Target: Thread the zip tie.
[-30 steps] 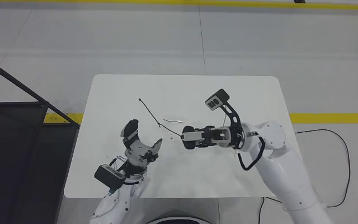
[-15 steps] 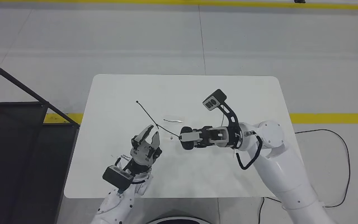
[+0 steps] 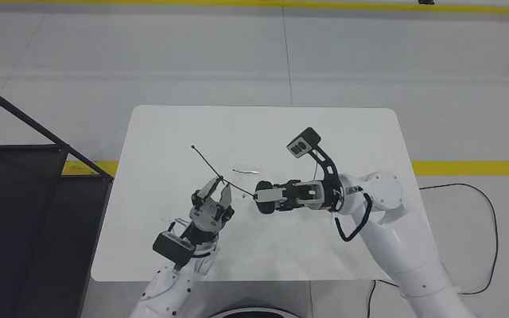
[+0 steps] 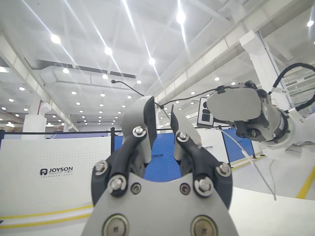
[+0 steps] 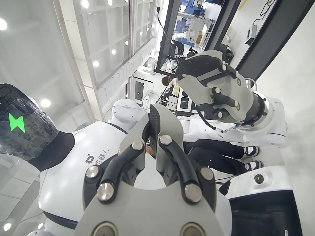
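Note:
A thin black zip tie (image 3: 208, 161) hangs above the white table (image 3: 334, 135), slanting toward the far left, head end free. My right gripper (image 3: 258, 193) is shut on its near end; in the right wrist view the pads (image 5: 153, 121) pinch it and the tie (image 5: 161, 25) runs away from them. My left gripper (image 3: 215, 189) stands open just under the tie's middle. In the left wrist view the tie (image 4: 128, 87) crosses the gap at the level of the fingertips (image 4: 149, 109), held by neither. The right gripper (image 4: 233, 106) is close beside it.
A short black strip on a clear piece lies on the table just beyond the two grippers. A black frame (image 3: 40, 135) and dark panel stand off the table's left edge. The table's far and right parts are bare.
My left gripper has turned and moved from the table's near left toward the black tie, its fingers now straddling it. The right gripper with the tie has shifted slightly left.

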`<state>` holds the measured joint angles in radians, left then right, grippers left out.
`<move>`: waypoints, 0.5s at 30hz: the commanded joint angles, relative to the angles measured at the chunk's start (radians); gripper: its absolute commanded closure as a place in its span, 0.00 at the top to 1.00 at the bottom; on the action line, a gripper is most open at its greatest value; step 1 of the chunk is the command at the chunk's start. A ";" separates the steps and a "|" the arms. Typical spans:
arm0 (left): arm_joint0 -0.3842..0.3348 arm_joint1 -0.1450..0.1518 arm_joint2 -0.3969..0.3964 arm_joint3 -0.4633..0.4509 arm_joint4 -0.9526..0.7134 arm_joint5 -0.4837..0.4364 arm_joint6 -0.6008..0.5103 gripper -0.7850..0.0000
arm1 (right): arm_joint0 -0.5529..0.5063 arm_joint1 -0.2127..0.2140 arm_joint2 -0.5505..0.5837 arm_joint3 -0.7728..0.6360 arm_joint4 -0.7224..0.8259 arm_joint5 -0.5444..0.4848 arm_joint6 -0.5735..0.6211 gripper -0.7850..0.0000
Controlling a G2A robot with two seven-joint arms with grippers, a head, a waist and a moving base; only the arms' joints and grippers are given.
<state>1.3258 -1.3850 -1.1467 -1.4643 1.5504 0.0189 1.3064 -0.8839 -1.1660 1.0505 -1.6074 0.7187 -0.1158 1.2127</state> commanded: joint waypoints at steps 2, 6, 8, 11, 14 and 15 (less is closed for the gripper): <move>-0.004 -0.001 0.001 0.008 -0.002 0.003 0.000 0.29 | 0.000 -0.001 0.000 0.001 0.000 0.000 0.002 0.00; -0.008 -0.003 0.003 0.014 -0.002 0.007 0.000 0.29 | 0.000 -0.002 -0.001 0.001 -0.001 0.000 0.005 0.00; -0.010 -0.004 0.004 0.015 -0.002 0.010 0.000 0.27 | 0.000 -0.002 -0.001 0.001 -0.002 0.000 0.004 0.00; -0.011 -0.005 0.005 0.016 -0.002 0.011 0.000 0.26 | 0.001 -0.003 0.000 0.002 -0.004 0.003 0.005 0.00; -0.011 -0.005 0.005 0.016 0.000 0.013 0.002 0.25 | 0.000 -0.003 0.000 0.001 -0.006 0.004 0.004 0.00; -0.011 -0.005 0.005 0.016 0.001 0.014 0.002 0.24 | 0.000 -0.004 0.000 0.001 -0.006 0.004 0.004 0.00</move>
<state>1.3145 -1.3902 -1.1417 -1.4484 1.5506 0.0319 1.3080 -0.8838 -1.1694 1.0505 -1.6061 0.7127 -0.1117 1.2163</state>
